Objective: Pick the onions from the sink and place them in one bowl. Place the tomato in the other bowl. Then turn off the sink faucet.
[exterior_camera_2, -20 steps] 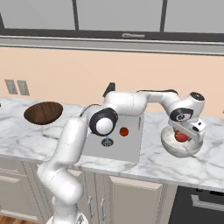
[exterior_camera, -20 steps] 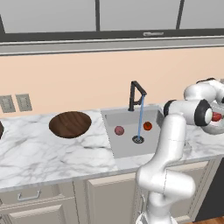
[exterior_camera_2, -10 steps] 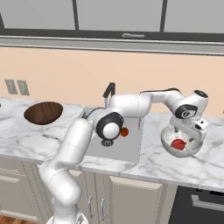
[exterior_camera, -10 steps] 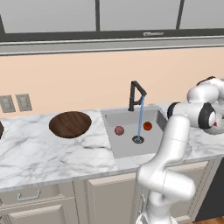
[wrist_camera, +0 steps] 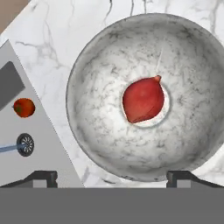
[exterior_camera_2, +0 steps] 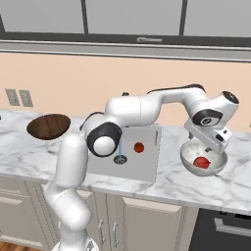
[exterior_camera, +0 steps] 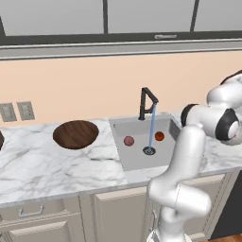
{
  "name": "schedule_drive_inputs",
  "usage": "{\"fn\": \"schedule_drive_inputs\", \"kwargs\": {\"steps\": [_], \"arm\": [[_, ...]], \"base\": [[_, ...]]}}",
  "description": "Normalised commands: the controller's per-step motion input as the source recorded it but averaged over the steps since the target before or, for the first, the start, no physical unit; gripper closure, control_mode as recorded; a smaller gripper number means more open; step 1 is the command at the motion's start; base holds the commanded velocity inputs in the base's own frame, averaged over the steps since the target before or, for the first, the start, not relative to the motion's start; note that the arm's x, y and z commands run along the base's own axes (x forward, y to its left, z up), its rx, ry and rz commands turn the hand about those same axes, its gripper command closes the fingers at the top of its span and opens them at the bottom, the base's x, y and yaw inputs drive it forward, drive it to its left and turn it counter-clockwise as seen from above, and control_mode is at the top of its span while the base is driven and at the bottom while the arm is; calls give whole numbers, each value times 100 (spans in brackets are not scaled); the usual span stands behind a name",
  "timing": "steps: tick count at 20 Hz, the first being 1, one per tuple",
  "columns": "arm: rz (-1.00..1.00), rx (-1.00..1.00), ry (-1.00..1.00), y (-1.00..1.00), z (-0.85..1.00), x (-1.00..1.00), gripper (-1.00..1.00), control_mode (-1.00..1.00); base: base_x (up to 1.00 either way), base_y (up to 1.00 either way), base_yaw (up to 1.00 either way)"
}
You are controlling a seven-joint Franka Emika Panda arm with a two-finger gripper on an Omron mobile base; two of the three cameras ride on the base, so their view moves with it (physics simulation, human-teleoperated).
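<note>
While gripper (wrist_camera: 112, 175) open, red onion (wrist_camera: 143, 99) mid-bowl (wrist_camera: 87, 131).

The arm rises from its base, bends at a dark elbow and reaches far out to the right, the forearm arching over and down. The wrist turns the gripper (exterior_camera_2: 212, 145) to point downward (seen from the right base camera). Its two fingertips (wrist_camera: 41, 176) stand spread wide apart, with nothing held between them.
</note>
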Motion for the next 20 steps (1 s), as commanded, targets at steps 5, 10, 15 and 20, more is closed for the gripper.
{"fn": "schedule_drive_inputs", "kwargs": {"steps": [5,10,15,20], "arm": [[0,-16,-7,100,71,-23,-100,-100],[0,-21,0,100,20,-36,-100,-100],[-1,-7,1,98,0,-37,-100,-100],[0,0,7,80,0,-7,-100,-100]], "base": [[0,0,0],[0,0,0],[0,0,0],[0,0,0]]}}
